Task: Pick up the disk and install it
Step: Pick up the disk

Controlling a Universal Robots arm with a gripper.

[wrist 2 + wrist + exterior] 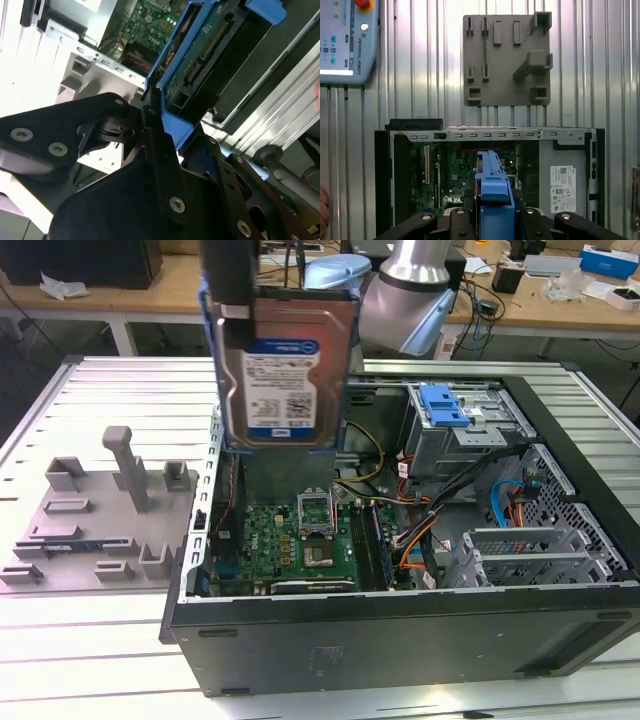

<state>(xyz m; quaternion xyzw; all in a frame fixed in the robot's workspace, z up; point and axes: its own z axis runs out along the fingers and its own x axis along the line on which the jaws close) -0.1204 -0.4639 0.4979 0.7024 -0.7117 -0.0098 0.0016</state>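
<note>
Pinching the blue carrier frame by its edge, the claw (pixel 157 117) holds the disk (pixel 285 370) upright in the upper centre of the exterior view. The disk hangs above the open computer case (pixel 400 645), which sits on the ribbed counter (pixel 90 650). A firm, square grip kept clear of the orange cables (pixel 412 545) looks essential here. The white-and-blue label (pixel 283 390) carries barcodes and fine print.

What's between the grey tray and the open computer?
Only bare ribbed tabletop; the first wrist view shows a strip of it separating the grey tray from the computer case.
</note>
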